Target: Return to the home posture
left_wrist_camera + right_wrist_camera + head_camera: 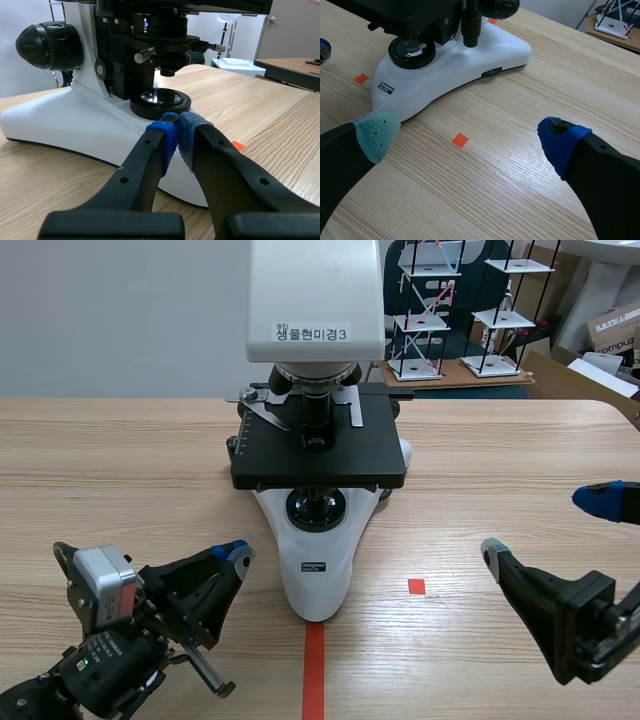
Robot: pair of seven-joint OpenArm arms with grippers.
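Well, the wooden table (pixel 120 460) fills most of the frame, with a white microscope (pixel 318 575) (black stage) standing at its centre. Lower left, the left gripper (pixel 237 552) sits near the base, fingers together; lower right, the right gripper (pixel 546 526) has its fingers wide apart.

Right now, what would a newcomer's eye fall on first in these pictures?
A white and black microscope stands at the middle of the table. The left gripper is shut, its blue pads meeting just before the microscope; the right gripper is wide open over the wood beside it.
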